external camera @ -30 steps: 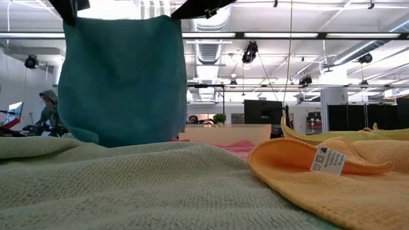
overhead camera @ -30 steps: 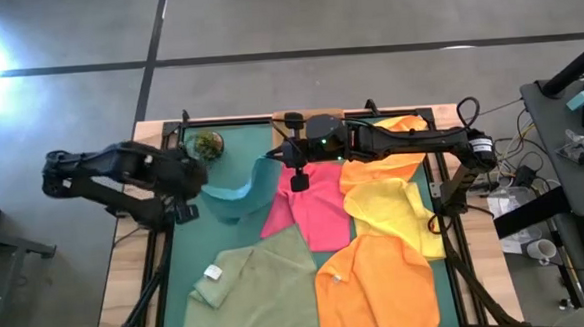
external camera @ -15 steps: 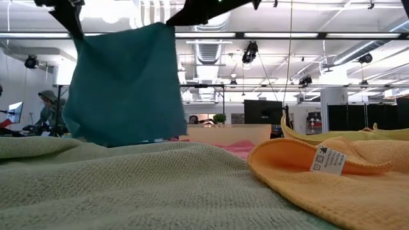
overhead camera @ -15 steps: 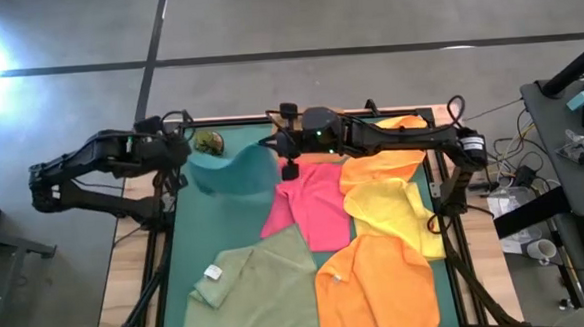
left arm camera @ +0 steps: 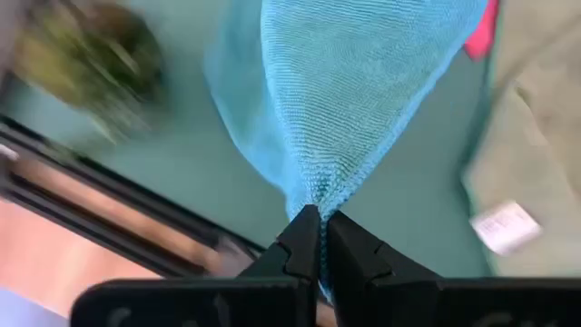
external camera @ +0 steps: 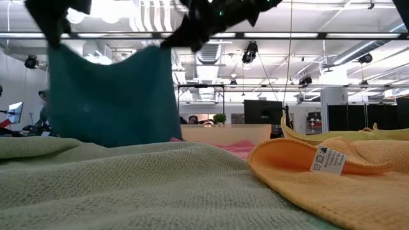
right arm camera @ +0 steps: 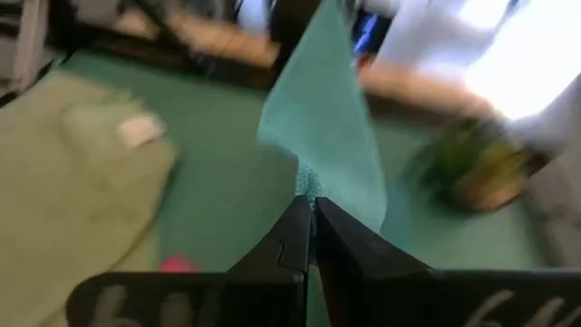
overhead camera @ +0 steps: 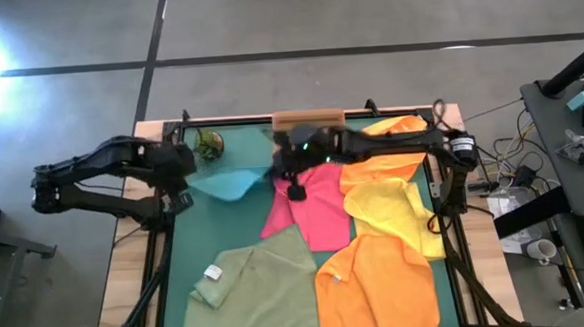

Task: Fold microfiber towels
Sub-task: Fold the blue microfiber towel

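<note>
Teal towel [overhead camera: 225,183]: hangs stretched between both arms over the far part of the green mat [overhead camera: 221,232] on the worktop. Left gripper [overhead camera: 179,169] clamped on one corner, right gripper [overhead camera: 275,171] clamped on the other. Adjacent: pink towel [overhead camera: 312,207], sage towel [overhead camera: 253,286], yellow towel [overhead camera: 392,203], orange towel [overhead camera: 378,284].

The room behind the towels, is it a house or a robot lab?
Probably a lab or workshop, not a house: bare ceiling ducts, strip lights and a dark monitor stand behind the table.
</note>
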Robot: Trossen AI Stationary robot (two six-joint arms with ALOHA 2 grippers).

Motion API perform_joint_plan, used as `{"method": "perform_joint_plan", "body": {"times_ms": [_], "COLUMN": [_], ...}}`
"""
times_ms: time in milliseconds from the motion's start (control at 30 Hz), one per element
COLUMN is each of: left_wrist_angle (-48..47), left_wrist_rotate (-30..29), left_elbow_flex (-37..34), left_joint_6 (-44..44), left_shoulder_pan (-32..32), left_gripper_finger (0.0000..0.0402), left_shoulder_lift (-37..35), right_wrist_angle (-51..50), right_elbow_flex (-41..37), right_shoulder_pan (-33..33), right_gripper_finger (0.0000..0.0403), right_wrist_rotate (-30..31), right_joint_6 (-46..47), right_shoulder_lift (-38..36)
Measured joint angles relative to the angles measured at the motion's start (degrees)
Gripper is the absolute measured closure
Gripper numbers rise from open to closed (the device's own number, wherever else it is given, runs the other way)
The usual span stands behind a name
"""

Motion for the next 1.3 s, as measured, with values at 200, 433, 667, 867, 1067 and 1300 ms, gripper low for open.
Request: {"method": "perform_joint_plan", "body": {"times_ms": [200, 433, 667, 867, 1067, 1300], "left_wrist_angle": [0.0, 2.7, 5.7, 9.0, 10.0, 17.4], "left_wrist_rotate": [5.8, 7.9, 7.1, 2.2, -12.1, -20.8], "left_elbow_flex": [-11.9, -20.6, -21.0, -19.9, -19.7, -19.2], "left_joint_6": [-5.9, -9.3, -7.6, 0.1, 9.0, 8.4], "left_shoulder_pan": [-2.9, -5.4, -5.4, -5.4, -5.4, -5.4], "left_gripper_finger": [0.0402, 0.0402, 0.0402, 0.0402, 0.0402, 0.0402], "left_shoulder_lift": [-2.0, -4.0, -4.2, -3.9, -3.3, -2.2], "right_wrist_angle": [-0.3, -0.2, -0.5, 0.0, 2.0, 1.9], "right_elbow_flex": [-1.9, -3.7, -3.8, -3.8, -3.6, -1.6], "right_shoulder_pan": [4.8, 10.3, 10.7, 7.8, 1.2, -3.7], "right_gripper_finger": [0.0395, 0.0394, 0.0394, 0.0394, 0.0394, 0.0394], "right_wrist_rotate": [-1.2, -0.6, 4.0, 5.3, 5.1, 1.6], "right_joint_6": [3.2, 5.3, 3.2, 0.0, -0.9, 7.3], "right_shoulder_lift": [2.2, 2.0, 1.8, 1.8, 1.8, 1.8]}}
